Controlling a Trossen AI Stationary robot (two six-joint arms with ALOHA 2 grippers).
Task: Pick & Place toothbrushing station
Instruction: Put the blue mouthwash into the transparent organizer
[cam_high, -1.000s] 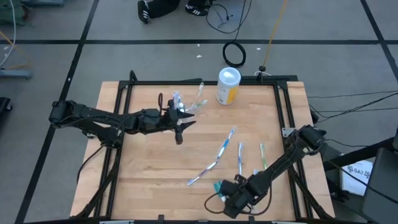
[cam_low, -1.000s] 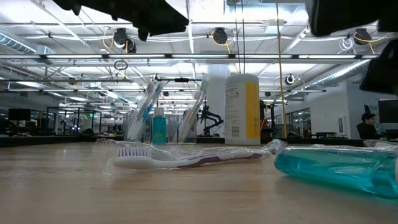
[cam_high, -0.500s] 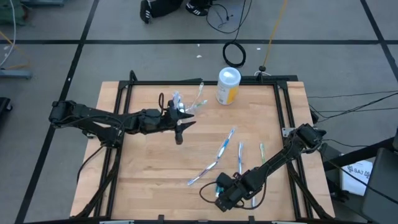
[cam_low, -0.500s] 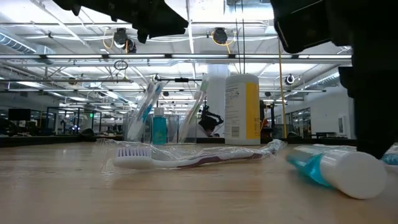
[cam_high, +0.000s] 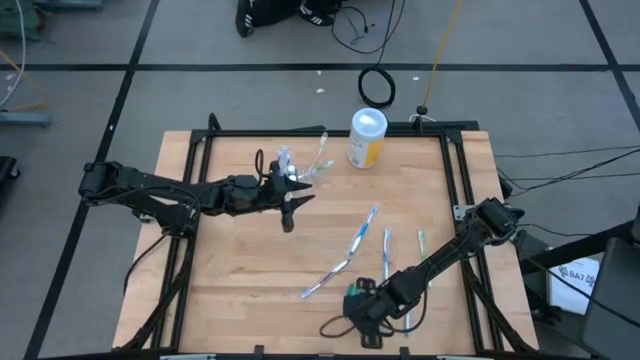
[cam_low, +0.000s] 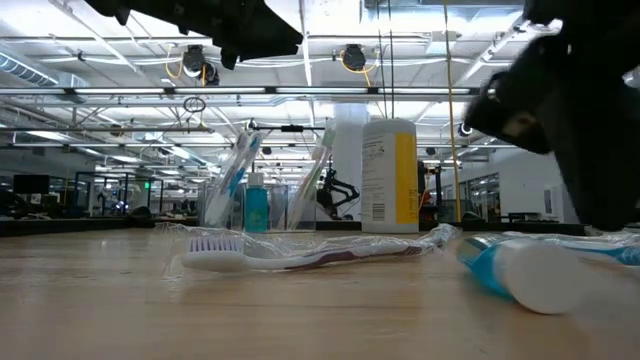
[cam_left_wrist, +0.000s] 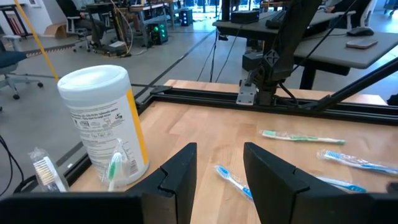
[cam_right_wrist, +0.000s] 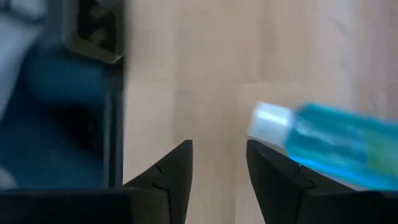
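Nearest the front edge of the tabletop (cam_high: 240, 260), the right end effector (cam_high: 362, 308) hangs low with its fingers parted a narrow way and nothing between them; a teal bottle with a white cap lies just beside it, probably because this arm is lining up to take the bottle, though whether a finger touches it cannot be told. From table height that bottle (cam_low: 520, 275) shows its cap end and some of its teal body. Farther from the front edge, loose toothbrushes (cam_high: 358, 240) lie scattered flat, apparently waiting their turn; one in a clear wrapper (cam_low: 300, 252) lies across the middle. Farther again, the clear cup (cam_high: 288, 172) stands upright holding several brushes and a bottle, and the left end effector (cam_high: 290, 203) hovers just beside it, fingers narrowly apart and empty, seemingly waiting. Exactly how many brushes the cup holds is hard to make out. Nearest the back edge stands the yellow canister (cam_high: 367, 138) with its white lid, no part of the set.
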